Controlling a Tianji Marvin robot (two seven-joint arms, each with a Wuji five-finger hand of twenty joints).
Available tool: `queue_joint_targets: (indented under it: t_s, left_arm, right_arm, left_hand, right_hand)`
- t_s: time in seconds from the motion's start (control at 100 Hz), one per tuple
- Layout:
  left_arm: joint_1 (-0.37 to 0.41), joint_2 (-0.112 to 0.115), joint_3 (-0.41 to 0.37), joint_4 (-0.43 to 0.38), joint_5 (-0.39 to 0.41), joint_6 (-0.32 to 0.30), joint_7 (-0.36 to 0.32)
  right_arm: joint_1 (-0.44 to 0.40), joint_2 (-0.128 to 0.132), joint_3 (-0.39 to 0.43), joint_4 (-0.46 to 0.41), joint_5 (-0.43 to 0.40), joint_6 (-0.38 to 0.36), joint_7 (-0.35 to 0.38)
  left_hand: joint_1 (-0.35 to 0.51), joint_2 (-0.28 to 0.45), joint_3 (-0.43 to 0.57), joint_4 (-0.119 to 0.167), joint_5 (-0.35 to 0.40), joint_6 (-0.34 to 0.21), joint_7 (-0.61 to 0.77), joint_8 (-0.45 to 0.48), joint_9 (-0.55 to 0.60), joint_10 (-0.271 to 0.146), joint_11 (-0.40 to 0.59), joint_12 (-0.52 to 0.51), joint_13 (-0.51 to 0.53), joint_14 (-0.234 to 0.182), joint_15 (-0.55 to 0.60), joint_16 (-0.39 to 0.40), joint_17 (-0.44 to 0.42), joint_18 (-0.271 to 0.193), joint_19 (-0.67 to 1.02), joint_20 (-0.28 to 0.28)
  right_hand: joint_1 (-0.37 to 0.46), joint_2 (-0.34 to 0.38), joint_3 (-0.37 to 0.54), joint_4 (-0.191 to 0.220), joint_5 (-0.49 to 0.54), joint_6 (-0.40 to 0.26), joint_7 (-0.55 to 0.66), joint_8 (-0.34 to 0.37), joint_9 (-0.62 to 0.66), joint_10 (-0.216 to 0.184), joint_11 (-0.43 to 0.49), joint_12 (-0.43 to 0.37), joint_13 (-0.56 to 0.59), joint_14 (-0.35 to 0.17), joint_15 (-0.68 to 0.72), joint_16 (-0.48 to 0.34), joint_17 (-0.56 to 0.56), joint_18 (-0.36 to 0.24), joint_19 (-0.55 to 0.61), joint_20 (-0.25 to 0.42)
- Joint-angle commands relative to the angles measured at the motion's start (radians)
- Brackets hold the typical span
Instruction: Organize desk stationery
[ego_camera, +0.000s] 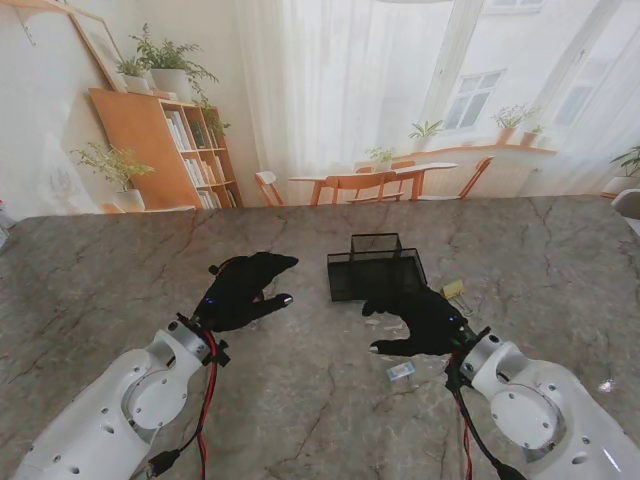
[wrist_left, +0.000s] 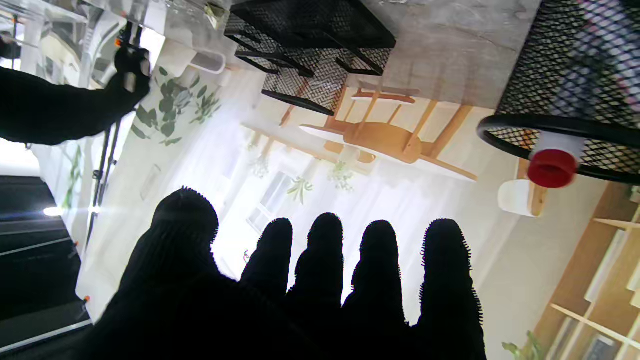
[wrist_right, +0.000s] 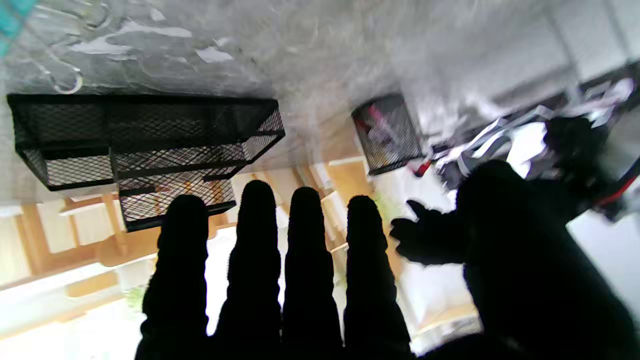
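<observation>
Both the left hand (ego_camera: 243, 290) and right hand (ego_camera: 418, 318) hover empty with fingers spread, the mesh desk organizer (ego_camera: 375, 267) just beyond the right, whose fingers could knock it while reaching the small eraser (ego_camera: 401, 372)

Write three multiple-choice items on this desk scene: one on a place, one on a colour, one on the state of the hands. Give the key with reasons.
1. Where does the mesh organizer stand?
A. Just beyond the right hand
B. At the table's left edge
C. Under the left arm

2. What colour is the cap sticking out of the round mesh cup?
A. Green
B. Red
C. Yellow

3. How are the hands?
A. Both open, holding nothing
B. Left clamps a pen
C. Right grips the organizer

Key: 1 A, the stand view shows it just past the right hand. 2 B, the left wrist view shows red. 3 A, the fingers of the left hand and the right are spread, nothing in them.
</observation>
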Motion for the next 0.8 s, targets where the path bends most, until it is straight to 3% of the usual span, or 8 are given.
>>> queue_joint_targets:
  t_s: [0.0,0.24,0.29,0.49,0.79]
  left_arm:
    - [0.016,0.001,-0.007,-0.006,-0.003,0.008,0.011]
    - [0.034,-0.002,-0.028,-0.016,0.006,0.017,0.037]
    - [0.034,-0.002,-0.027,-0.015,0.005,0.019,0.040]
    - [0.034,-0.003,-0.020,-0.019,0.007,0.027,0.046]
    - [0.048,-0.006,-0.034,-0.024,0.013,0.040,0.068]
  right_arm:
    - [-0.016,0.026,0.015,-0.015,-0.001,-0.017,0.023]
    - [-0.053,0.053,0.081,-0.058,-0.201,-0.173,0.043]
    - [-0.060,0.057,0.083,-0.061,-0.233,-0.176,0.043]
    - [-0.054,0.070,0.043,-0.035,-0.363,-0.123,0.010]
    - [0.025,0.088,-0.042,0.046,-0.428,-0.084,0.045]
  left_hand:
    - [-0.010,0.063,-0.017,-0.152,0.017,-0.019,-0.003,0.014,0.015,-0.023,-0.007,0.017,0.007,-0.017,-0.003,0.005,-0.002,0.013,0.013,-0.004]
    - [-0.008,0.070,-0.017,-0.152,0.018,-0.019,-0.002,0.016,0.012,-0.024,-0.008,0.018,0.008,-0.019,-0.002,0.008,-0.002,0.010,0.014,-0.005]
    - [-0.009,0.070,-0.018,-0.152,0.018,-0.018,-0.002,0.017,0.012,-0.021,-0.008,0.019,0.007,-0.020,-0.003,0.009,-0.002,0.009,0.015,-0.005]
    - [-0.007,0.074,-0.018,-0.152,0.016,-0.017,-0.003,0.018,0.011,-0.025,-0.007,0.020,0.009,-0.019,-0.001,0.011,-0.002,0.009,0.016,-0.006]
    - [-0.004,0.080,-0.017,-0.152,0.018,-0.016,-0.002,0.020,0.011,-0.022,-0.006,0.022,0.008,-0.019,-0.001,0.014,-0.003,0.007,0.016,-0.007]
  right_hand:
    - [0.006,-0.018,0.016,-0.005,-0.032,0.021,0.006,0.033,-0.033,-0.014,0.043,0.041,-0.031,-0.025,0.055,0.009,-0.002,-0.025,0.043,-0.011]
    - [0.044,-0.033,0.022,-0.001,-0.035,0.094,0.014,0.067,-0.090,0.030,0.159,0.072,-0.073,0.009,0.151,-0.017,-0.019,-0.012,0.108,-0.072]
    - [0.062,-0.037,0.018,0.000,-0.036,0.109,0.002,0.071,-0.107,0.042,0.181,0.038,-0.086,0.020,0.169,-0.041,-0.032,-0.007,0.128,-0.116]
    - [0.089,-0.069,0.078,0.002,-0.035,0.157,-0.027,0.056,-0.137,0.086,0.186,0.007,-0.118,0.059,0.194,-0.049,-0.060,0.012,0.159,-0.144]
    - [0.070,-0.111,0.179,-0.015,-0.048,0.170,-0.047,0.046,-0.222,0.117,0.238,0.042,-0.194,0.088,0.223,-0.051,-0.114,0.011,0.168,-0.160]
